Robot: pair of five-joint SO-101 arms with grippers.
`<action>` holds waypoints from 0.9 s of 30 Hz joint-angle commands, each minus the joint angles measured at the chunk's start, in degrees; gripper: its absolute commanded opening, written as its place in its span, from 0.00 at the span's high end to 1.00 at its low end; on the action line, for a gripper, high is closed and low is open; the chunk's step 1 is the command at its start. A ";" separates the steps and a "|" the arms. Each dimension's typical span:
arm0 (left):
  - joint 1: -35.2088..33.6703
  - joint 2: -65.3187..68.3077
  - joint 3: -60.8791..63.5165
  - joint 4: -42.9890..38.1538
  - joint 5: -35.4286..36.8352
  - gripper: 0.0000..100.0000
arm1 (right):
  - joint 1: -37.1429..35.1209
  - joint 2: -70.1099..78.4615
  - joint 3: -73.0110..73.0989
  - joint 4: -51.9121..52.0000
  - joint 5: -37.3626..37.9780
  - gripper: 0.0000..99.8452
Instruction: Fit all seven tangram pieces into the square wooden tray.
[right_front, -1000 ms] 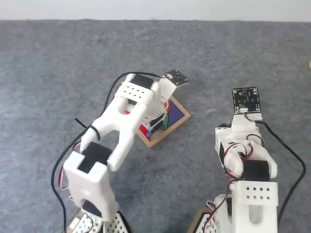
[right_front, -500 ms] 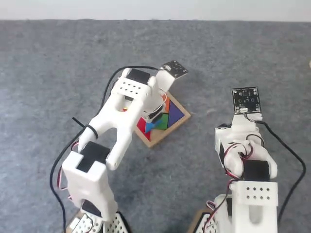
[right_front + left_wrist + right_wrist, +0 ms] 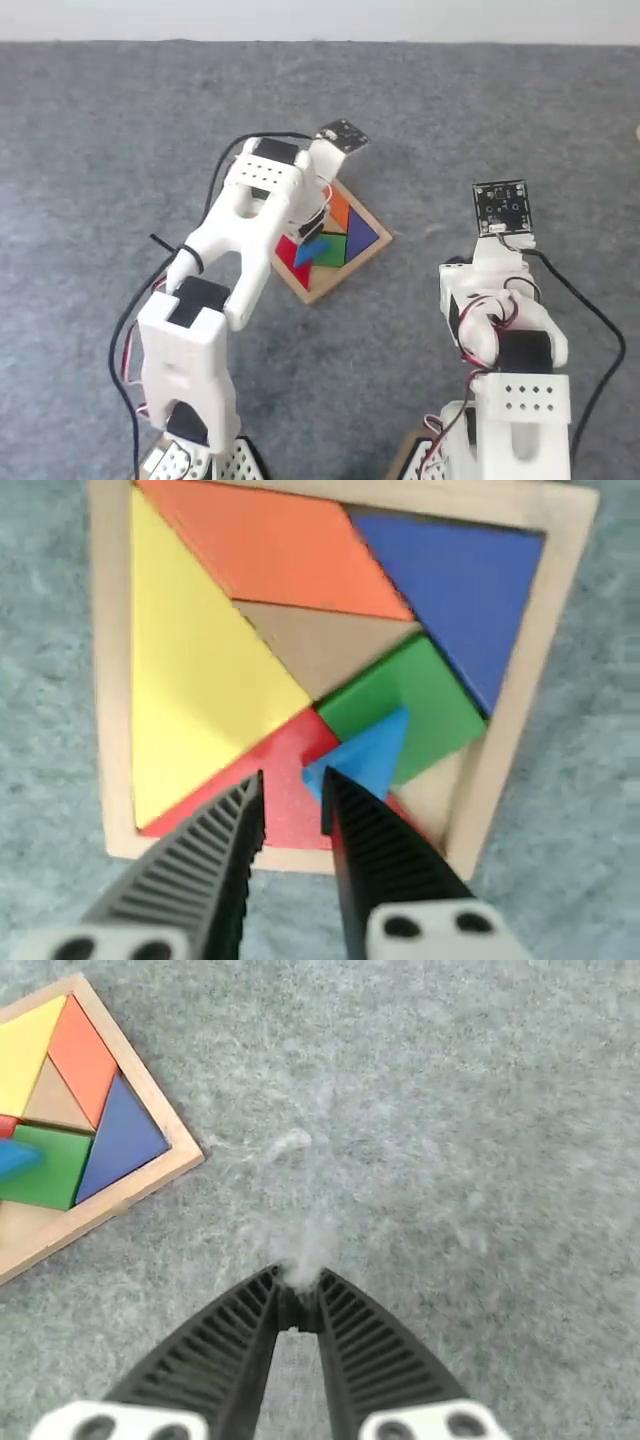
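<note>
Square wooden tray point(image 3: 108, 680) nearly filled, small blue triangle point(image 3: 365, 760) lying askew atop green square point(image 3: 425, 695)

Wood, cloth, plastic
Matt wooden tray point(image 3: 110, 680); smooth pieces point(image 3: 200, 680); fuzzy cloth worktop point(image 3: 100, 150); ribbed black plastic right end effector point(image 3: 298, 1280)

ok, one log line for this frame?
left fingers: open above tray | light-blue triangle: atop green square, unseated | right fingers: shut over carpet
</note>
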 commanded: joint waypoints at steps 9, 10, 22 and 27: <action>4.40 0.18 -0.57 5.27 1.14 0.91 | -0.31 -1.10 -0.62 -1.45 0.70 0.99; 5.10 0.18 -0.57 5.27 1.85 0.91 | -0.31 -1.10 -0.62 -1.45 0.70 0.99; 6.42 0.18 -1.10 5.63 2.55 0.91 | -0.31 -1.10 -0.62 -1.45 0.70 0.99; 6.24 0.18 -9.71 11.87 2.55 0.91 | -0.31 -1.10 -0.62 -1.45 0.70 0.99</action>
